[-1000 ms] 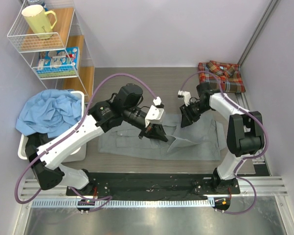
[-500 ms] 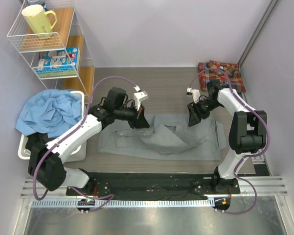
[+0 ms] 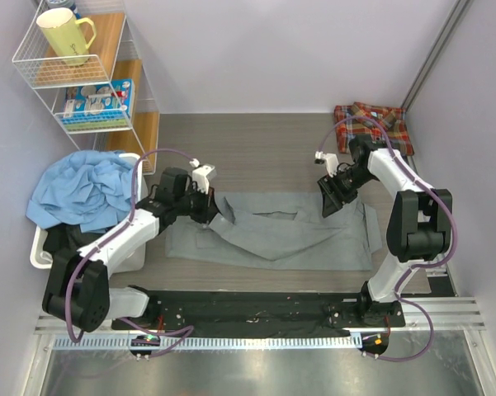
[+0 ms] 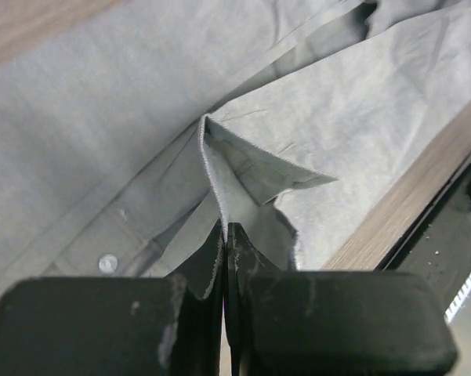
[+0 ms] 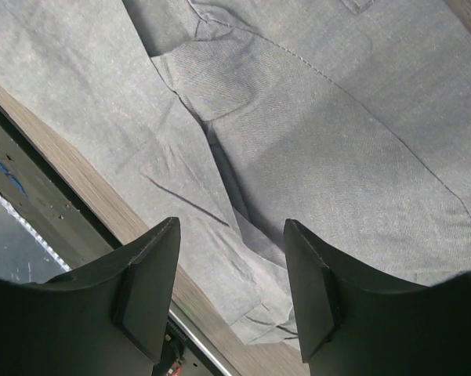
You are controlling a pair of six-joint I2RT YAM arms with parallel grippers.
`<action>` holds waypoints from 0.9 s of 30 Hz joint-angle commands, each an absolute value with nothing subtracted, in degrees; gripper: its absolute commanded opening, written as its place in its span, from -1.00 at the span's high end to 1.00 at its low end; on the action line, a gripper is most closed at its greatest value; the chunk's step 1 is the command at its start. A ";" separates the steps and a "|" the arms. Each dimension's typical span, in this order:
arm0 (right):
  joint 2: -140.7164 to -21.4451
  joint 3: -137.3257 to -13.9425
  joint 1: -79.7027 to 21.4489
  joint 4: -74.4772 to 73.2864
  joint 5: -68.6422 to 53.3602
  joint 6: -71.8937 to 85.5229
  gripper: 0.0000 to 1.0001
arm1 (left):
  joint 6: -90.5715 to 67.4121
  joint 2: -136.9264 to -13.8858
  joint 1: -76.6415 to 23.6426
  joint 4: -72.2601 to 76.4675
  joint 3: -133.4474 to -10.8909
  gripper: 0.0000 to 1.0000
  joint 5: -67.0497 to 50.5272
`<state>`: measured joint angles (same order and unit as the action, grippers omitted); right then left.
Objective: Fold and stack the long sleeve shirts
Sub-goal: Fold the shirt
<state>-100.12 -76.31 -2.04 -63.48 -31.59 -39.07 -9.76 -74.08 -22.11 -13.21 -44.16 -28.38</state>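
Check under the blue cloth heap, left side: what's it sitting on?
The blue cloth lies heaped over a white bin. Only the bin's rim and near wall show. Some black cloth shows inside the bin.

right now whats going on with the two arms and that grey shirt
The left gripper is pinching a folded edge of the grey shirt, which lies spread across the table. The right gripper hangs open over the shirt's other end, holding nothing. The plaid shirt sits folded at the far right corner.
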 commanded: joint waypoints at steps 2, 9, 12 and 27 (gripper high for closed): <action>-98.70 -78.05 -2.20 -64.42 -30.50 -38.58 -0.21 | -5.98 -69.79 -21.18 -1.15 -44.47 0.99 -41.20; -100.81 -78.48 -2.11 -64.07 -30.23 -38.32 -0.15 | 3.86 -64.87 -21.53 -4.65 -44.39 1.00 -44.41; -101.51 -79.01 -2.20 -63.90 -30.06 -38.14 -0.13 | 5.80 -65.04 -20.84 -3.87 -41.94 1.00 -39.65; -103.01 -75.24 -4.74 -61.01 -34.10 -37.54 -0.08 | 13.79 -67.32 -20.65 -5.36 -44.65 1.00 -53.61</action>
